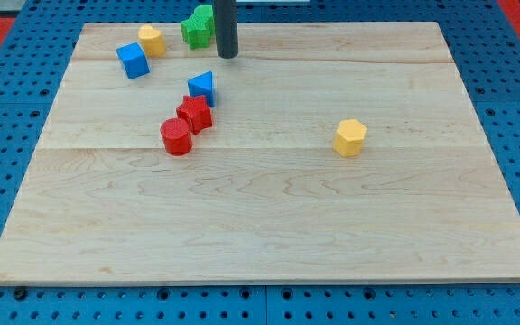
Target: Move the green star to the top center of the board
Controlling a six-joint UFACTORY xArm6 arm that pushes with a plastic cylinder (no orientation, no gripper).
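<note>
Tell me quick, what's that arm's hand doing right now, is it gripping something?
No hand: just a rod. My tip holds nothing; it stands right beside the green star, on its right in the view, near the board's top edge.

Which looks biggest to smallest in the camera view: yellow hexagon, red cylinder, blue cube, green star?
1. Yellow hexagon and red cylinder: alike, no ranking.
2. Blue cube: slightly smaller, but it sits farther up the board, so unsure.
3. Green star: close to the blue cube in size, no clear ranking.

Green star (pixel 198 26) at board's top edge, left-of-centre.
</note>
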